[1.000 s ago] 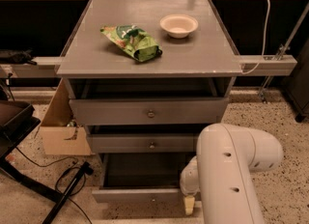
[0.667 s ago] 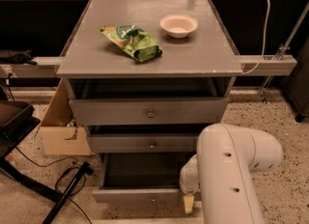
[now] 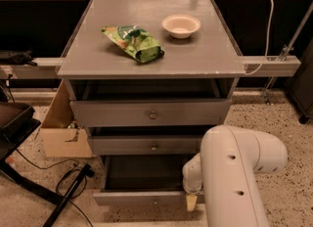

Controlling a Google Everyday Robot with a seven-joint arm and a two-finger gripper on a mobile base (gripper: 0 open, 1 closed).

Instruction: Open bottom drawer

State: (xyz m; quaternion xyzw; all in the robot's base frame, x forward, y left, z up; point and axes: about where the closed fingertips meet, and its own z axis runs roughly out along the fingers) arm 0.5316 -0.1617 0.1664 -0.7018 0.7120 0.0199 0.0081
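Here — bottom drawer [image 3: 132, 197] open, pincer [image 3: 191, 201] at its front's right end.

A bag [image 3: 132, 42] and a bowl [image 3: 181, 26] sit on the cabinet [image 3: 205, 57], the bag left of the bowl. Under them come the top drawer [image 3: 151, 114], the middle drawer [image 3: 144, 146] and the bottom drawer [image 3: 137, 197], which sticks out the most. The gripper [image 3: 191, 202] is at its front right edge. A box [image 3: 62, 135] stands left of the cabinet.
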